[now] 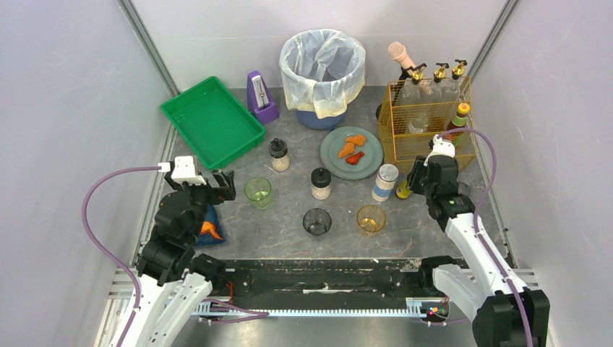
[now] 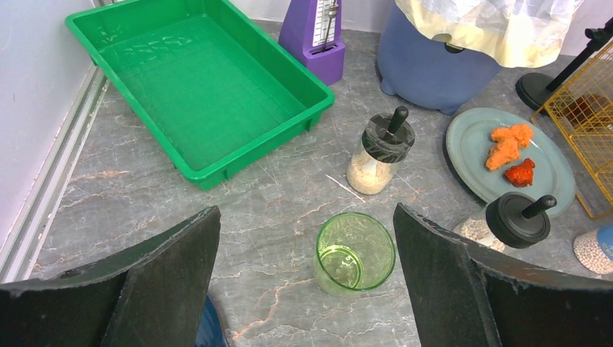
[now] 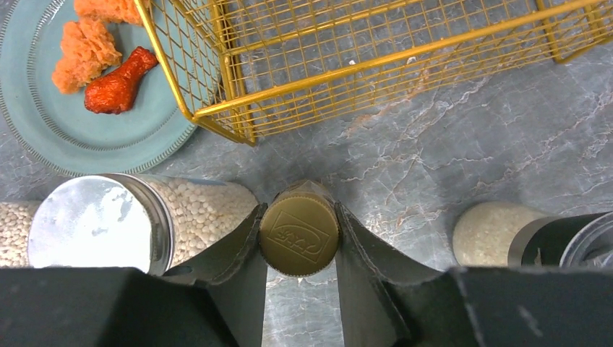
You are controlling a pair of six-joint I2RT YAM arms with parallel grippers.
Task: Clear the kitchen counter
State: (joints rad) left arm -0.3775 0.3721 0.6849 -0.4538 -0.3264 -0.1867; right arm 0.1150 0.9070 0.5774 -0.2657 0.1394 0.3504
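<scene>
across the middle of the top view lies the kitchen counter (image 1: 282, 217), a broad flat dark-grey slab with a marbled stone look and faint pale and rusty veins running through it. it spreads from the black rail (image 1: 318, 278) at six o'clock up to the back wall at twelve, and everything else stands on it: a green tray (image 1: 212, 121) at ten o'clock, a lined bin (image 1: 322, 72) at twelve, a gold wire basket (image 1: 426, 123) at two, and a grey-blue plate (image 1: 332, 155) with orange food just past centre toward one.

at nine o'clock the left gripper (image 1: 220, 186) hangs over the counter with its jaws spread wide, nothing between them and nothing touching them. in its wrist view a green glass (image 2: 356, 251) stands on the stone below the gap, nearer the right-hand finger and apart from both.

at three o'clock the right gripper (image 3: 298, 210) has its jaws set narrow on a gold-capped bottle (image 3: 298, 235). in its wrist view both fingers (image 3: 231, 253) press against opposite sides of the round gold cap, so the bottle is gripped at its top. a jar with a silver lid (image 3: 101, 217) stands just beside it at its nine o'clock, and the basket's near corner lies toward its twelve. whether the bottle's base rests on the counter cannot be told.
</scene>
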